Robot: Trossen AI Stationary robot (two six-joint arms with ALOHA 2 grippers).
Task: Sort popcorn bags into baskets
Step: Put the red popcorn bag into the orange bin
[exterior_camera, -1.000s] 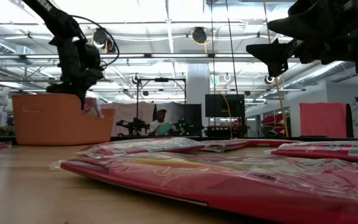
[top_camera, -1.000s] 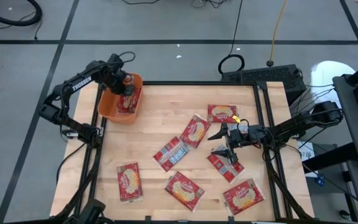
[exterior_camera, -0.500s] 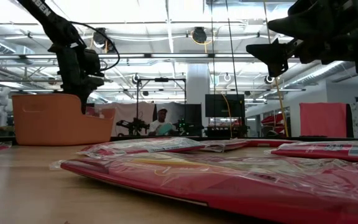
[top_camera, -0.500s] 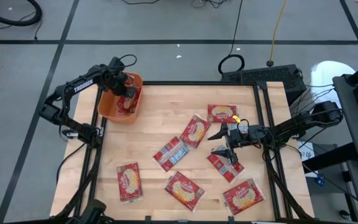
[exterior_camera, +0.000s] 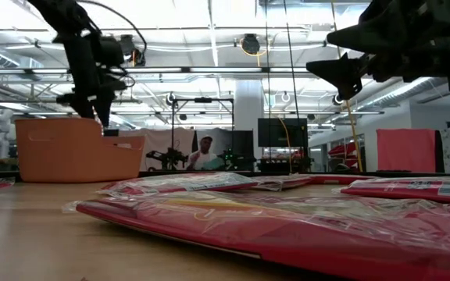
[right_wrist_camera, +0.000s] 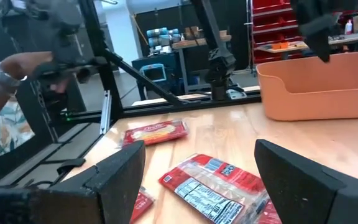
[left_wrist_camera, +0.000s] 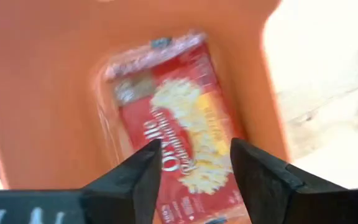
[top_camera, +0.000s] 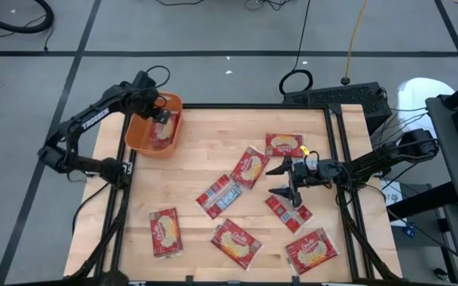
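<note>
The orange basket (top_camera: 136, 140) stands at the table's far left corner with a red popcorn bag (top_camera: 164, 133) lying flat in it. My left gripper (top_camera: 159, 110) hangs open and empty above the basket; in the left wrist view its fingers (left_wrist_camera: 143, 163) frame the bag (left_wrist_camera: 179, 130) on the basket's floor. Several more popcorn bags lie flat on the wood, among them one at the middle (top_camera: 219, 196) with its silver-grey side up and one on the right (top_camera: 289, 211). My right gripper (top_camera: 277, 180) is open and empty, above the table at the right of centre.
More bags lie at the far right (top_camera: 285, 145), the near left (top_camera: 165, 232), the near middle (top_camera: 235, 242) and the near right (top_camera: 311, 250). Bare wood shows between the basket and the bags. A person's hand (right_wrist_camera: 17, 68) shows beyond the table.
My left gripper has gone up a little, while the bag stays in the basket.
</note>
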